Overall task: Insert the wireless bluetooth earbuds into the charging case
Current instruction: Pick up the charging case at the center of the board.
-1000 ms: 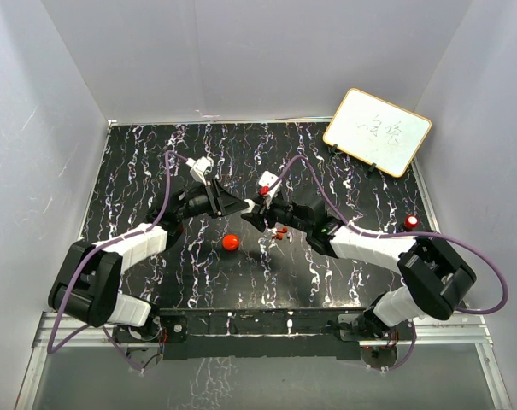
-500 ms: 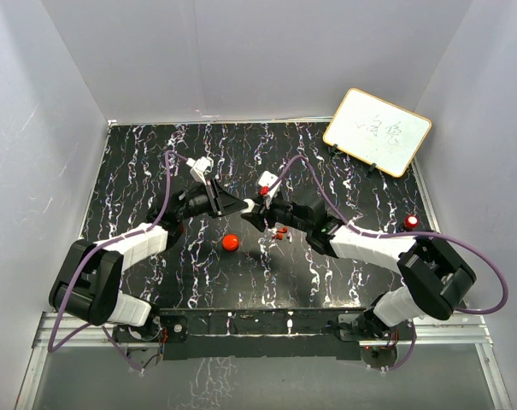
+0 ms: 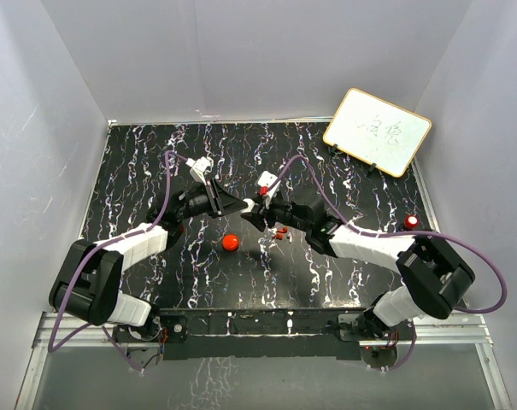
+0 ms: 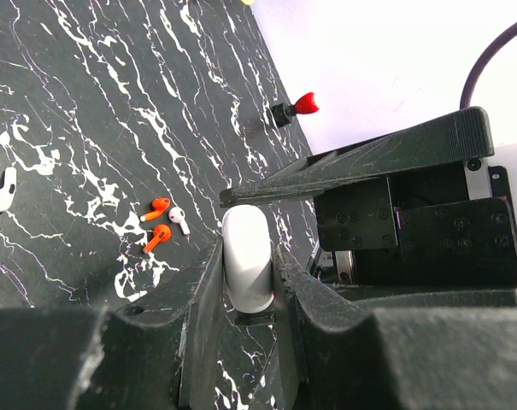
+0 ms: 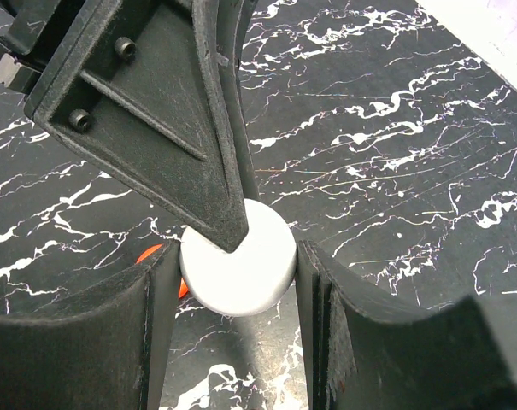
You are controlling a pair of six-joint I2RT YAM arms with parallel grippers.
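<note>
gripping one white disc (image 5: pixel 241 286) — left gripper (image 4: pixel 248 256) on its faces, right gripper (image 5: pixel 237 256) on its rim; squeeze evenly — earbuds (image 3: pixel 279 231) at 5 o'clock.

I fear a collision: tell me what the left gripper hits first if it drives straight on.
The right gripper: it sits directly ahead of the left gripper, both closed on the same white disc. Hardly any gap seems left between them.
</note>
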